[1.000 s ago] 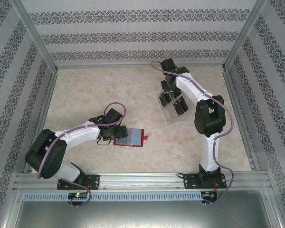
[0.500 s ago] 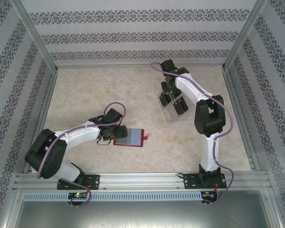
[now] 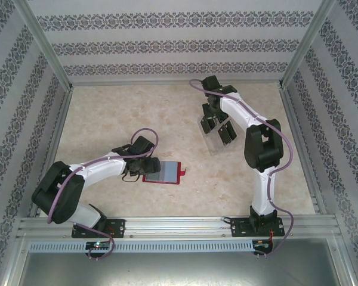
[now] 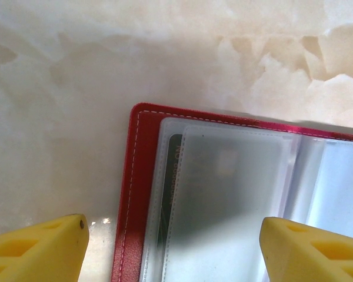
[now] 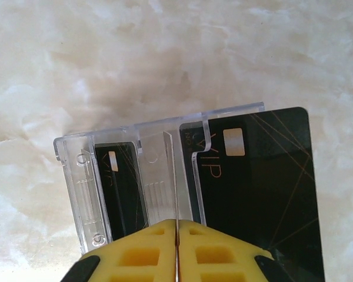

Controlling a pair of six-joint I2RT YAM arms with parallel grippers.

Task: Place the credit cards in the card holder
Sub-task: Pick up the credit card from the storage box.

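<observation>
The right gripper (image 5: 176,251) had its fingers pressed together over the clear rack (image 5: 76,176). A thin dark line rose from their seam, and I could not tell whether it was a card seen edge-on. The credit cards (image 5: 253,194) stood in the rack's slots, well apart from the card holder (image 4: 128,194), which lay open on the table (image 4: 59,106) under the spread left gripper (image 4: 173,249). The cards looked light, stiff and slick, best pinched flat across the free upper edge

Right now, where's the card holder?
The card holder lies open on the near half of the table, just right of the left gripper. The left wrist view shows its corner beneath the open jaws.
</observation>
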